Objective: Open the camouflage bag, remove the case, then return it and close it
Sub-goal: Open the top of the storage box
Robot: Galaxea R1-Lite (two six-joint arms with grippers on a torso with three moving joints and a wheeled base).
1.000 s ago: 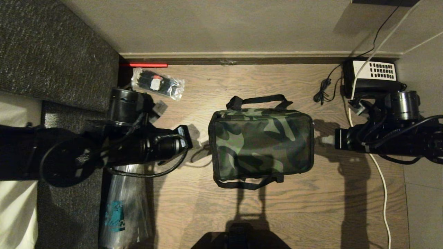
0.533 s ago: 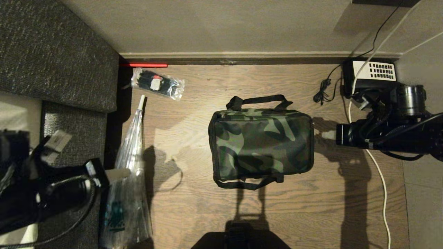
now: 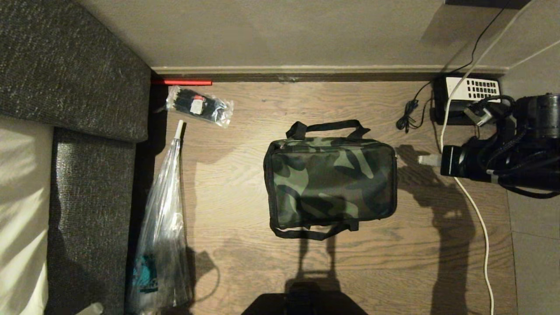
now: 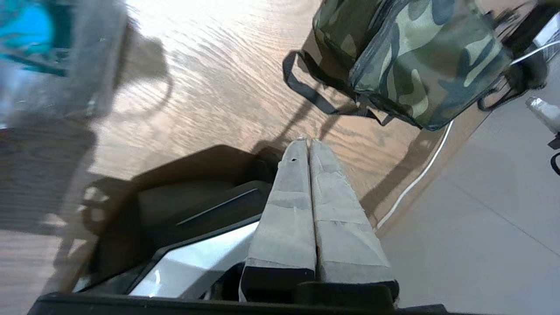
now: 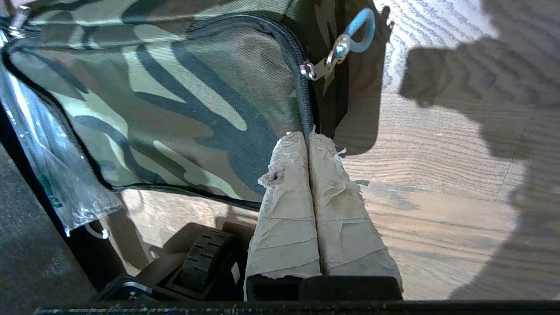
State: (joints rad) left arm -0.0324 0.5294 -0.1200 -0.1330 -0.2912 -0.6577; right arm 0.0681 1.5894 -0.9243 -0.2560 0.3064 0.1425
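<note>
The camouflage bag [image 3: 330, 183] lies zipped shut on the wooden floor, its black handles flat at front and back. The case is hidden. My right gripper [image 3: 423, 160] hovers just off the bag's right end, apart from it, shut on nothing. In the right wrist view its taped fingertips [image 5: 308, 135] point at the bag [image 5: 166, 87] by the zip corner, below the metal zipper pull [image 5: 334, 54] with its blue loop. My left gripper [image 4: 306, 141] is shut and empty, well away from the bag [image 4: 415, 57] and out of the head view.
A desk telephone [image 3: 468, 94] with a white cable [image 3: 479, 218] sits at the back right. A folded clear umbrella and a clear plastic bag [image 3: 162, 245] [image 3: 199, 105] lie left of the bag, beside a dark grey sofa [image 3: 74, 65]. The wall skirting [image 3: 328, 70] runs behind.
My left arm has swung away from the bag's left end, up and left, out of the head view. My right arm has drawn back a little to the right. The bag has not moved.
</note>
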